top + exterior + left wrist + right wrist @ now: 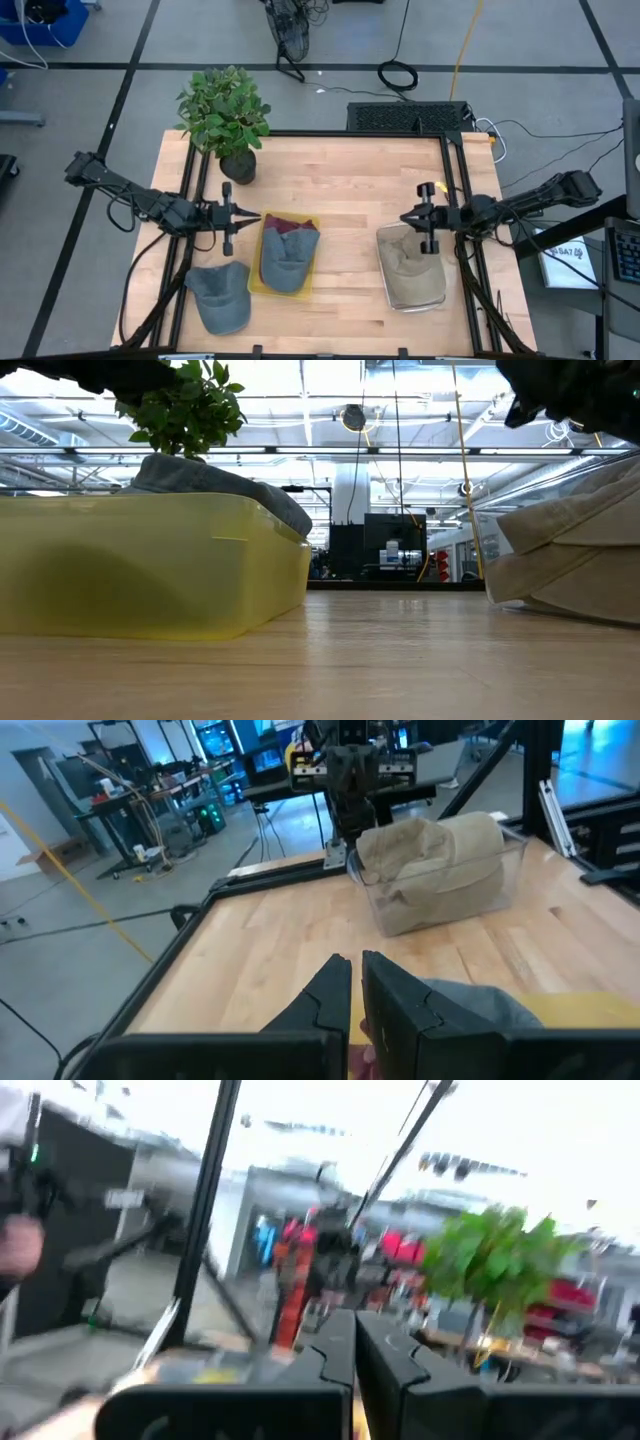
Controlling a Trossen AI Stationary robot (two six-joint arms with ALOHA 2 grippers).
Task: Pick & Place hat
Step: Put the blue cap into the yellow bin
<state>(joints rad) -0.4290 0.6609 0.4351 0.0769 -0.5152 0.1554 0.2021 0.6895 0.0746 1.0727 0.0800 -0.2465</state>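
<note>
A tan hat (408, 262) (440, 855) lies in a clear tray (440, 298) at the right. A blue-grey hat (285, 262) and a maroon hat (290, 226) lie in a yellow tray (253, 280) (150, 570) at the middle. A grey hat (220, 298) rests flat on the table near the front left. My left gripper (252, 215) (357, 985) is shut and holds nothing, in the air by the yellow tray's far left corner. My right gripper (405, 217) (355, 1345) is shut and holds nothing, above the far end of the tan hat.
A potted plant (225, 110) (185, 405) stands at the table's far left corner. Bare wood (345, 200) lies between the two trays and across the far half of the table. A black frame rail (450, 180) runs along the table's edges.
</note>
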